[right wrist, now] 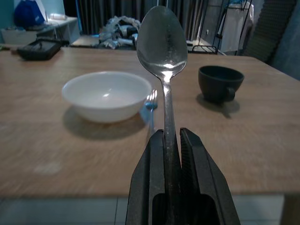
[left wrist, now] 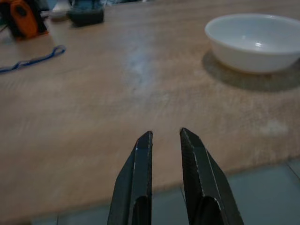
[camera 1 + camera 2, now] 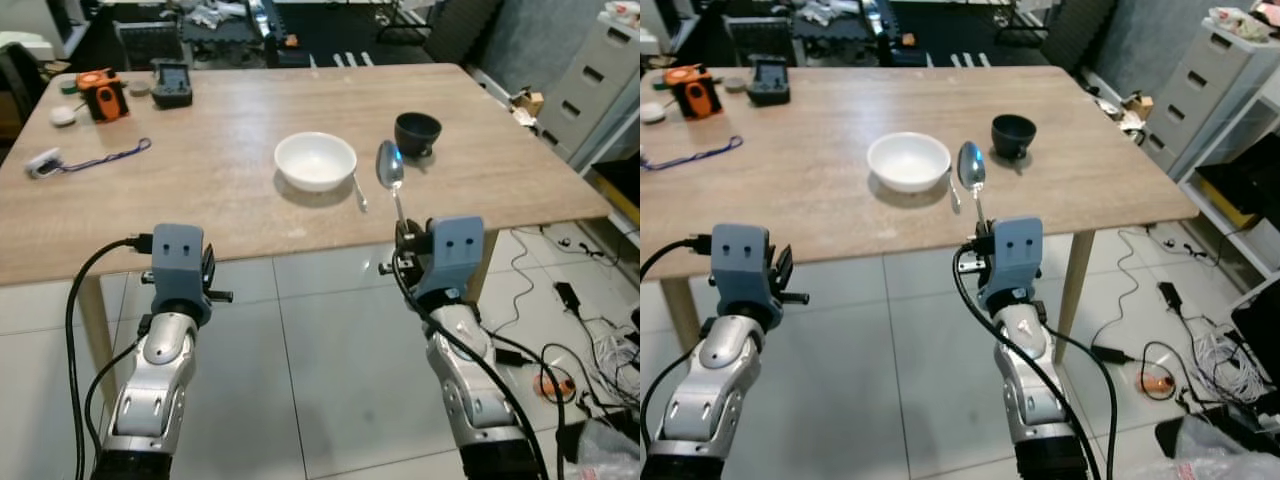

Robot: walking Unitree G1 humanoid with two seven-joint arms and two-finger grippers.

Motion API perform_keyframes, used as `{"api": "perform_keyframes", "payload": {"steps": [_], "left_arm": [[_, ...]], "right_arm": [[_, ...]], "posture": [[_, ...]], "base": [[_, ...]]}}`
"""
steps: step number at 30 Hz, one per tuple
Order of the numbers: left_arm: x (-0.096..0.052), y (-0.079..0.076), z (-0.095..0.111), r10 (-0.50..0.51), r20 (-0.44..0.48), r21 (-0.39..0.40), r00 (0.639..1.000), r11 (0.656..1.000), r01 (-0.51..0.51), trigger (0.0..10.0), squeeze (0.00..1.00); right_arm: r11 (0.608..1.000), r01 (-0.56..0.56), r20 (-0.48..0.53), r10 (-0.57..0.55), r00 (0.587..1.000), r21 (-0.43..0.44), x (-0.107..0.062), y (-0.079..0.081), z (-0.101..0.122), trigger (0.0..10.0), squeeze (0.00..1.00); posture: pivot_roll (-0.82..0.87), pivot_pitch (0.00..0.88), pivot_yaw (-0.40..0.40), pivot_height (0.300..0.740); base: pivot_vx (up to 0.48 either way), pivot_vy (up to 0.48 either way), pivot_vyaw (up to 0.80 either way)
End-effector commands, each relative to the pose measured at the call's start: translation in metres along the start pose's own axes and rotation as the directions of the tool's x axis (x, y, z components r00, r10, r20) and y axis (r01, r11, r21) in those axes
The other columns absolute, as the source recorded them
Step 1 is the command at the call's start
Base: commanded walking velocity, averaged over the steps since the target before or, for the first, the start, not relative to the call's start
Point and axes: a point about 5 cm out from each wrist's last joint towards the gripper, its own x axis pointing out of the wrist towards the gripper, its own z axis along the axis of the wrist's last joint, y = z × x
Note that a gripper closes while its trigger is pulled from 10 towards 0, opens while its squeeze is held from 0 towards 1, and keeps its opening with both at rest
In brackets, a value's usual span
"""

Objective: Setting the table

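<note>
Spoon [image 1: 162, 40] stays to be laid: I see my right gripper [image 1: 171, 140] clamped on its handle, bowl [image 3: 315, 160], fork [image 3: 359, 192] and cup [image 3: 417, 132] already set; left gripper [image 2: 165, 140] slightly apart, empty.

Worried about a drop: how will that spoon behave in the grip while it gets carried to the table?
The spoon is polished metal, so probably stiff but slippery. The right gripper pinches only the thin handle's lower end, with the bowl end high above the fingers, so it may pivot or slide if jolted. It looks light.
</note>
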Motion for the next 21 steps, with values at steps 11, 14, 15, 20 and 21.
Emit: {"api": "perform_keyframes", "payload": {"steps": [11, 14, 15, 20, 21], "left_arm": [[-0.002, -0.003, -0.001, -0.016, -0.004, 0.016, 1.0, 1.0, 0.017, 10.0, 0.0], [-0.003, -0.004, 0.0, -0.026, 0.004, 0.02, 1.0, 0.999, 0.026, 10.0, 0.0], [-0.003, -0.004, 0.0, -0.026, 0.004, 0.02, 1.0, 0.999, 0.026, 10.0, 0.0], [-0.005, -0.007, 0.004, -0.09, 0.026, 0.04, 0.996, 0.995, 0.089, 10.0, 0.0], [-0.007, -0.011, 0.008, -0.166, 0.042, 0.039, 0.985, 0.986, 0.164, 10.0, 0.0]], "right_arm": [[0.999, 0.031, -0.008, -0.031, 0.999, -0.017, -0.001, -0.007, -0.001, 10.0, 0.0], [0.998, 0.063, 0.0, -0.063, 0.998, -0.031, 0.002, -0.015, 0.002, 10.0, 0.0], [0.998, 0.063, 0.0, -0.063, 0.998, -0.031, 0.002, -0.015, 0.002, 10.0, 0.0], [0.993, 0.101, 0.015, -0.101, 0.995, -0.059, 0.006, -0.026, 0.006, 10.0, 0.0], [0.99, 0.118, 0.016, -0.117, 0.993, -0.073, 0.007, -0.031, 0.007, 10.0, 0.0]], "posture": [[-0.04, 0.039, 0.032, 0.74], [-0.04, 0.04, 0.033, 0.74], [-0.04, 0.04, 0.033, 0.74], [-0.03, 0.041, 0.033, 0.74], [-0.03, 0.041, 0.033, 0.74]], "base": [[0.468, 0.0, 0.0], [0.4, 0.0, 0.0], [0.39, 0.0, 0.0], [0.22, 0.0, 0.0], [0.0, 0.0, 0.0]]}}
